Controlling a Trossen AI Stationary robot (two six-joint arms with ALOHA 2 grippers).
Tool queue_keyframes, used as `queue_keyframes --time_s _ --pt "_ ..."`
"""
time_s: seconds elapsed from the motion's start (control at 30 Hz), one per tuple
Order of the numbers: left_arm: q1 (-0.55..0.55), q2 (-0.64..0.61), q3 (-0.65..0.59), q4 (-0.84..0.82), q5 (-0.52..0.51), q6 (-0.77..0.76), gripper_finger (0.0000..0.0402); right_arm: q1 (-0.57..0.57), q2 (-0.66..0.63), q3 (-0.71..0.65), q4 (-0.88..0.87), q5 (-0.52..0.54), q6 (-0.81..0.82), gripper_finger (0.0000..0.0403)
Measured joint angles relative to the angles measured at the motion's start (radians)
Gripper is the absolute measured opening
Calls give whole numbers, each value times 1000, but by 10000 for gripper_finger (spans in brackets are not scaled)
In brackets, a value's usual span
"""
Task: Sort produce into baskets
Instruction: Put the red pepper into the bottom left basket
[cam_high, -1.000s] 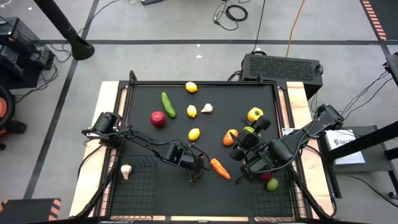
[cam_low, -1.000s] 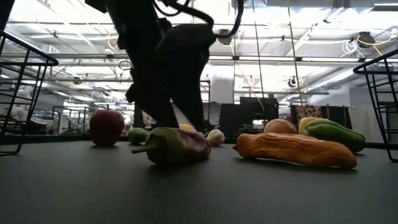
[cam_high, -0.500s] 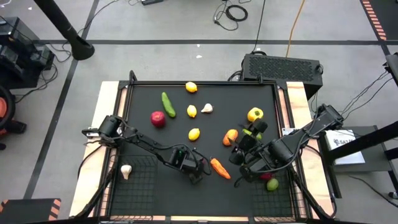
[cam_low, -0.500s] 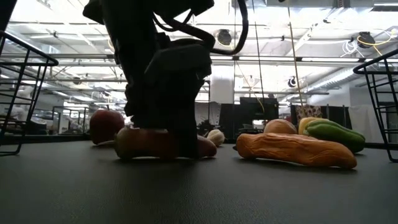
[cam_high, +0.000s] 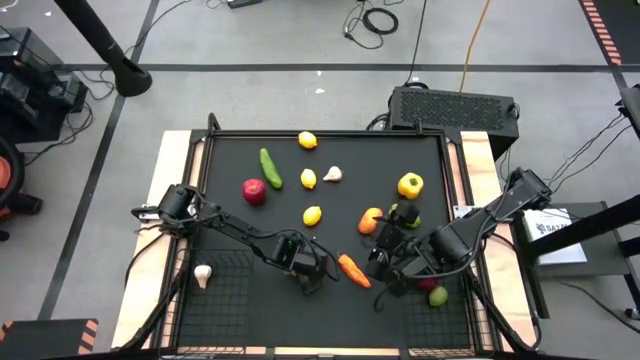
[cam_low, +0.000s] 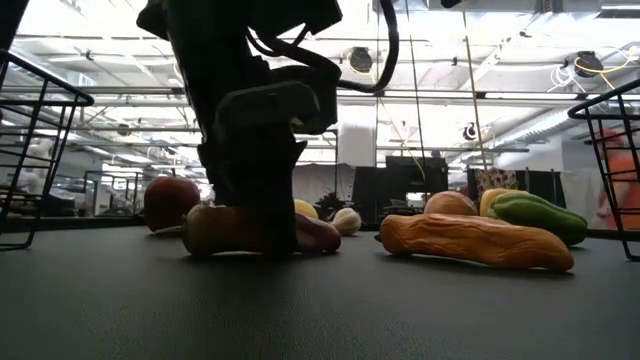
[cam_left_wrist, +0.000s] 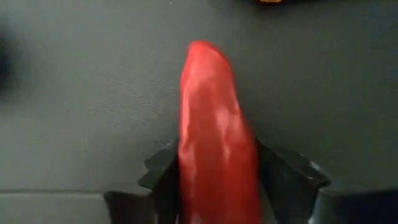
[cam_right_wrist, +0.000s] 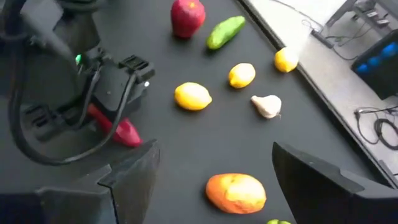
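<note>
A long red chili pepper (cam_left_wrist: 214, 155) lies flat on the black counter (cam_high: 230, 155), near its front edge between the two baskets, and is straddled lengthwise by the left end effector (cam_high: 308, 277). In the left wrist view its body is flanked closely by both dark fingers (cam_left_wrist: 286, 177), so the jaws appear drawn in against its sides; it is judged to be gripped across its narrow width, the only way such a long, slim piece can be taken without rolling. In the low view the pepper is seen resting on the counter, not lifted.

Just beside it lies an orange carrot (cam_high: 352, 269), apart from the fingers. Farther back are spread a red apple (cam_high: 254, 190), a green cucumber (cam_high: 270, 167), three lemons (cam_high: 312, 215), a garlic bulb (cam_high: 332, 174), an orange fruit (cam_high: 371, 219) and a yellow pepper (cam_high: 409, 184).

The left basket (cam_high: 225, 300) holds one garlic bulb (cam_high: 203, 274), so the chili's destination is probably nearby.

The right end effector (cam_high: 385, 262) hangs over the counter's right side with jaws spread and empty, near the right basket (cam_high: 450, 310), where two pieces show.
</note>
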Motion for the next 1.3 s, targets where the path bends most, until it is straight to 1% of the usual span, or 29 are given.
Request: queue_keyframes --time_s 0.17,0.33,0.47,0.63,0.7,0.73,0.77,0.83,0.87,0.97,1.03,1.13,1.3 --pt "0 -47 -2 -15 17 37 177 5 15 0 0 -5 0 300" --pt "1 -143 -2 -76 3 78 175 6 23 0 5 -6 5 300" --pt "1 -255 -1 -145 -2 107 175 13 22 0 5 -5 23 300" --pt "-9 -430 -1 -251 -1 125 175 22 22 0 8 -3 25 300" --pt "-20 -493 -1 -285 -16 116 175 22 26 0 10 -2 26 300" --pt "-29 -515 -1 -283 -43 103 175 22 27 0 10 -2 23 300" --pt "-42 -529 -5 -276 -90 89 175 22 27 0 12 -3 19 300" --pt "-70 -529 -24 -275 -182 73 175 19 30 0 24 0 6 300" --pt "-77 -517 -31 -273 -196 73 176 16 32 0 28 0 0 300" --pt "-78 -449 -36 -272 -197 46 187 10 32 0 28 -1 -11 300" --pt "-75 -396 -37 -252 -187 54 202 9 32 0 27 0 -17 300" --pt "-66 -315 -37 -186 -132 70 239 10 32 0 26 -3 -22 300" --pt "-38 -207 -37 -182 -130 45 301 10 32 0 25 -33 -36 300"
